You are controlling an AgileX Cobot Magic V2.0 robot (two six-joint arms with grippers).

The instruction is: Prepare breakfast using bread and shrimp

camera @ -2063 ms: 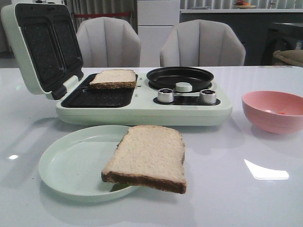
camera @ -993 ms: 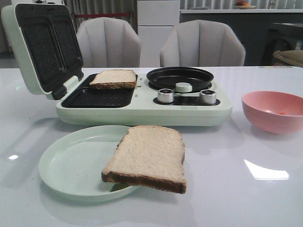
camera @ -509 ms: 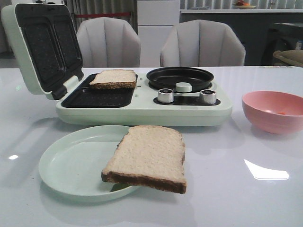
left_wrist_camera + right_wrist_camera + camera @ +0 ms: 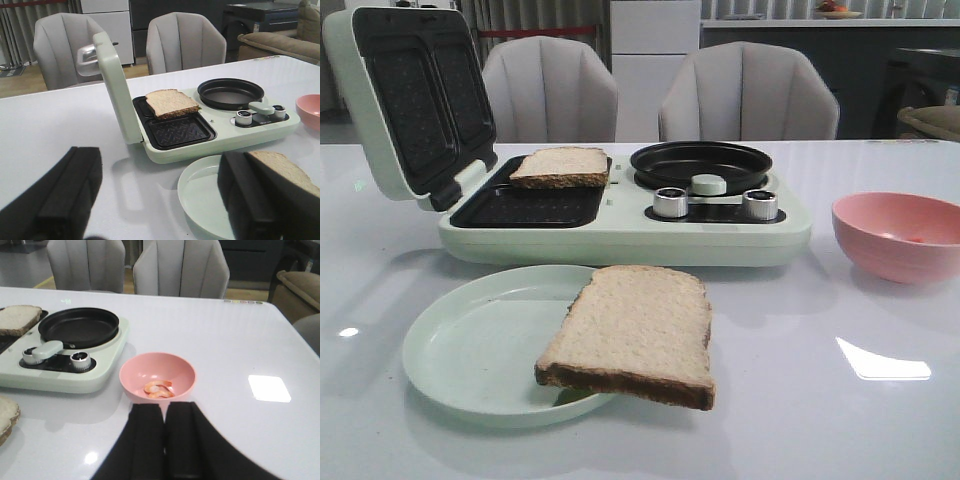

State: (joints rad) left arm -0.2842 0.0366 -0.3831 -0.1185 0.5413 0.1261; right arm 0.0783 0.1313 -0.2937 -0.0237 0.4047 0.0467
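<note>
One bread slice (image 4: 558,166) lies in the open sandwich maker (image 4: 620,235), on its back grill plate; it also shows in the left wrist view (image 4: 172,102) and the right wrist view (image 4: 17,319). A second bread slice (image 4: 635,335) rests on the right rim of a pale green plate (image 4: 460,350) and overhangs it. The shrimp (image 4: 158,389) lie in a pink bowl (image 4: 157,371), just beyond my right gripper (image 4: 164,412), which is shut and empty. My left gripper (image 4: 155,200) is open wide above the table, left of the plate (image 4: 200,195). Neither gripper shows in the front view.
The sandwich maker's lid (image 4: 405,105) stands open at the left. A round black pan (image 4: 700,162), a pale green knob (image 4: 708,184) and two silver dials sit on its right half. The pink bowl (image 4: 900,235) stands right of it. Two grey chairs stand behind the table.
</note>
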